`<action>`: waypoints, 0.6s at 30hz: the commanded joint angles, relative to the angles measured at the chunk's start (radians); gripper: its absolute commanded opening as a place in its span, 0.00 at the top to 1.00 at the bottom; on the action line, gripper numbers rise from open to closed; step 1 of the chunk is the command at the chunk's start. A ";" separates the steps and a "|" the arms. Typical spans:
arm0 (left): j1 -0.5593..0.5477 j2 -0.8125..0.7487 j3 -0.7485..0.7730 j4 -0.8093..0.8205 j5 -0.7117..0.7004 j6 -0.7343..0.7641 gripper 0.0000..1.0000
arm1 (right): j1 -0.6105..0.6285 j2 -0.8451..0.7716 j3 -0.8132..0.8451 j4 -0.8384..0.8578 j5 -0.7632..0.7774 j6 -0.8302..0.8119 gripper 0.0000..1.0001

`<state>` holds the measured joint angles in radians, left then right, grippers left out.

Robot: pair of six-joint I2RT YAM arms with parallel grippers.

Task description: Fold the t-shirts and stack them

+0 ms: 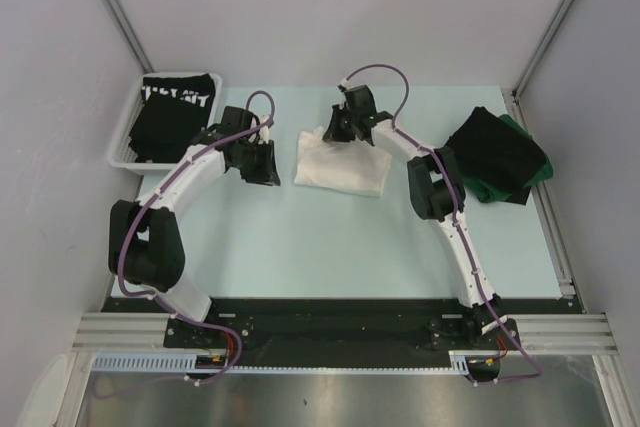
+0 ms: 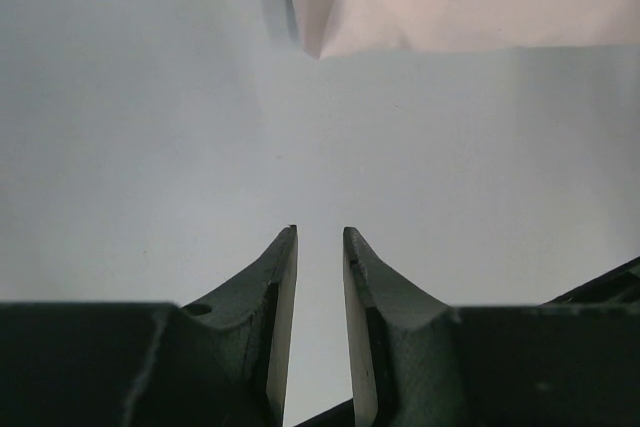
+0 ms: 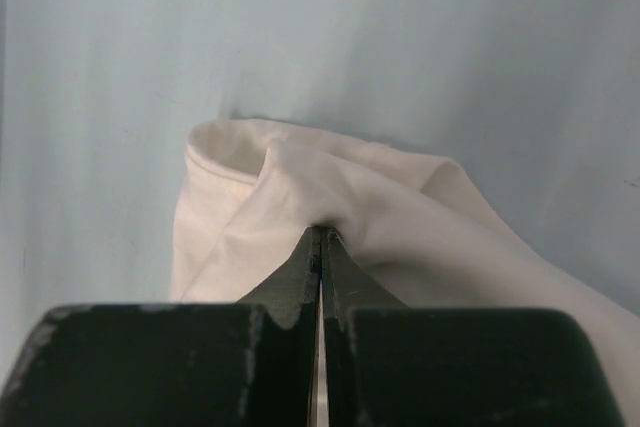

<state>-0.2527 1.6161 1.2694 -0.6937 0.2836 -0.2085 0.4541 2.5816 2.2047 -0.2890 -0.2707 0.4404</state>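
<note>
Left arm: reaches forward from its base, wrist bent toward the white t-shirt (image 1: 340, 165) lying mid-tabletop (image 1: 330, 247). Left claw (image 2: 320, 247): raised over bare surface, jaws narrowly parted, holding nothing, clear of the shirt's corner.

Right arm: stretched forward and inward to the shirt's far edge. Right claw (image 3: 322, 237): closed, pinching a raised fold of the white cloth.

Black t-shirt with white lettering (image 1: 178, 112) lies in the basket (image 1: 122, 142), far left; lettering illegible. Black t-shirt (image 1: 492, 150) overlaps the dark green t-shirt (image 1: 534, 165), far right.
</note>
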 commanded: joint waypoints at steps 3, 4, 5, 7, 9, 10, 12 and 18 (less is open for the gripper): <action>0.006 -0.015 -0.004 0.026 0.025 0.000 0.71 | -0.012 -0.078 -0.036 -0.002 0.016 -0.026 1.00; 0.006 -0.013 -0.008 0.034 0.031 -0.005 0.71 | -0.014 -0.096 -0.049 -0.006 0.016 -0.028 1.00; 0.006 -0.010 -0.018 0.054 0.037 -0.009 0.70 | -0.015 -0.116 -0.060 -0.006 0.016 -0.028 1.00; 0.006 0.008 -0.021 0.075 0.063 -0.029 0.71 | -0.022 -0.182 -0.109 -0.009 0.018 -0.031 1.00; 0.004 0.039 -0.013 0.108 0.086 -0.054 0.70 | -0.028 -0.228 -0.154 -0.010 0.024 -0.035 1.00; 0.003 0.051 -0.008 0.120 0.110 -0.061 0.71 | -0.031 -0.280 -0.205 -0.012 0.022 -0.040 1.00; -0.003 0.091 0.004 0.163 0.137 -0.087 0.71 | -0.038 -0.333 -0.258 -0.018 0.027 -0.045 1.00; -0.033 0.200 0.083 0.246 0.206 -0.146 0.76 | -0.038 -0.518 -0.433 -0.048 0.011 -0.062 1.00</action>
<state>-0.2646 1.7687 1.2716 -0.5426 0.4107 -0.2970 0.4164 2.2120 1.8450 -0.3279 -0.2562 0.4084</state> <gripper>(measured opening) 0.268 0.009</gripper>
